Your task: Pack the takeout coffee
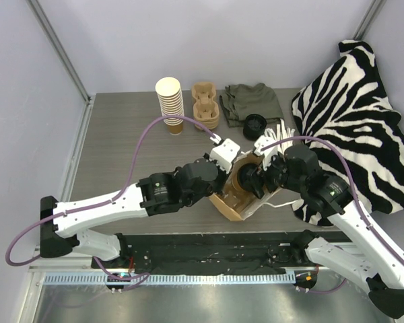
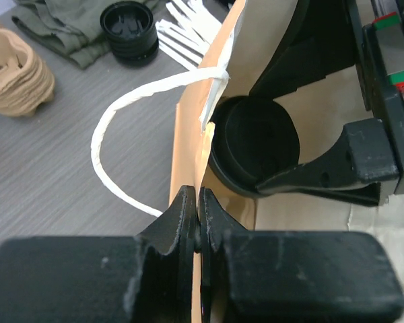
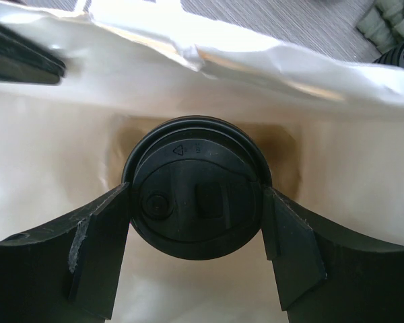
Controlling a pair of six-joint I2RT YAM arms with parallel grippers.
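My left hand (image 2: 197, 222) pinches the paper bag (image 2: 262, 33) open while my right hand (image 3: 196, 229) clasps the takeout coffee (image 3: 188, 182) inside; a slipping rim could collapse the bag and tip it.

Paper bag (image 3: 54, 148) mouth narrow — takeout coffee (image 3: 195, 202) fills part of it, walls close.

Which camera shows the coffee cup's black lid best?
The right wrist view: the black lid faces the camera, centred between the right end effector's fingers inside the paper bag. The left wrist view shows it partly hidden; the top view barely shows it.
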